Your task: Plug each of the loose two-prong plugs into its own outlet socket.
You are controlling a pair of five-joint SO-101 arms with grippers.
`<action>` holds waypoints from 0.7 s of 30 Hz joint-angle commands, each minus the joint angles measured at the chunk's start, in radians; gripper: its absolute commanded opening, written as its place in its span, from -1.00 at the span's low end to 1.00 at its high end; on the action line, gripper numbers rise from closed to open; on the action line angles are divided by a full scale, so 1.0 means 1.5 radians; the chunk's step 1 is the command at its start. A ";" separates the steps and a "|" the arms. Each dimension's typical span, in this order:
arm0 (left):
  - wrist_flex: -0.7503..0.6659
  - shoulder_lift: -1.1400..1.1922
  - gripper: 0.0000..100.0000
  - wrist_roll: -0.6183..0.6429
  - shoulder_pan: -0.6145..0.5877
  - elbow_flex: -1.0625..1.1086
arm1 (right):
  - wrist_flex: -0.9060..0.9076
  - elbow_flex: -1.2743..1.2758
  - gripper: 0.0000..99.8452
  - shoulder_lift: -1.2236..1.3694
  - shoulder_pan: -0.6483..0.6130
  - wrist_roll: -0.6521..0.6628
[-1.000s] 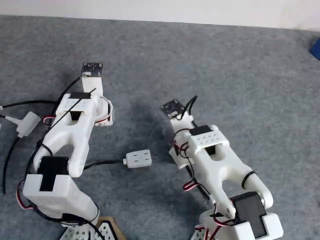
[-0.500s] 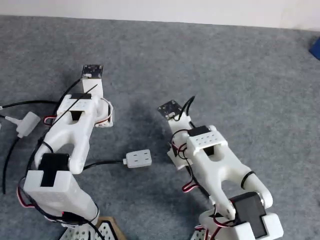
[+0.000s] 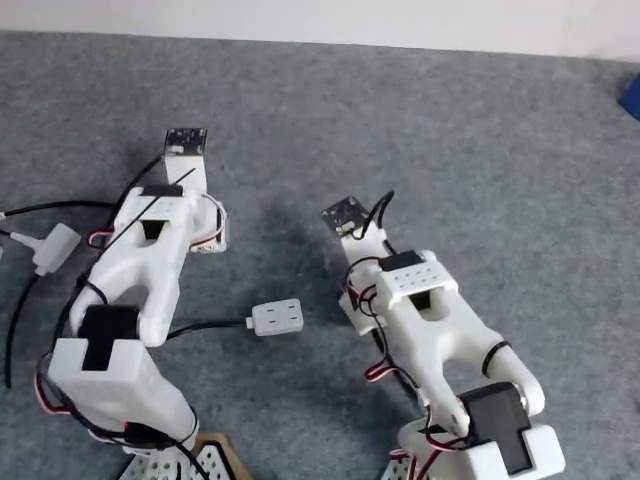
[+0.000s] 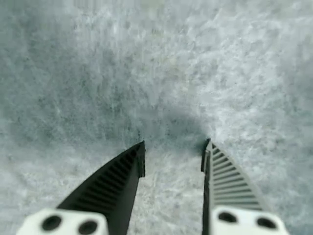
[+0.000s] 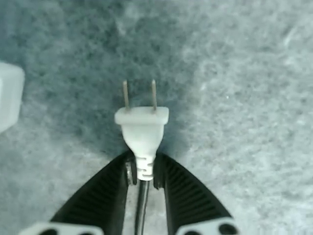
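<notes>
Since half a second ago the right arm's wrist has hardly moved; the left arm has hardly shifted. Right gripper point(image 5: 143, 164) is clamped on the neck of a white two-prong plug point(image 5: 142, 127), prongs point(image 5: 126, 94) pointing away from it just above the carpet. With so rearward a grip the plug will likely pivot under push, so the prongs should be squared to the slots first and pressed straight. White outlet block point(image 3: 277, 317) lies loose near the middle of the carpet, between the arms, and would probably slide unless braced. Left gripper point(image 4: 173, 152) is spread open over bare carpet, holding nothing. A second white plug point(image 3: 55, 246) on a black cable point(image 3: 40, 208) lies by the left edge, and a blue object point(image 3: 632, 95) at the right edge
</notes>
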 commanded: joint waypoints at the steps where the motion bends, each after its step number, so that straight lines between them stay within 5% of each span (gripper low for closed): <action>1: 0.135 -0.010 -0.60 -0.041 0.011 -0.120 | 0.120 -0.078 -0.99 -0.008 -0.013 0.046; 6: 0.387 -0.047 -0.60 -0.118 0.053 -0.325 | 0.240 -0.260 -0.99 -0.008 -0.037 0.046; 11: 0.507 -0.188 -0.60 -0.128 0.057 -0.446 | 0.235 -0.381 -0.99 -0.008 -0.094 -0.046; 16: 0.493 -0.431 -0.59 -0.208 0.029 -0.300 | 0.088 -0.314 -0.99 -0.008 -0.198 -0.078; 21: 0.330 -0.636 -0.44 -0.249 -0.024 0.009 | -0.034 -0.219 -0.99 -0.041 -0.215 -0.092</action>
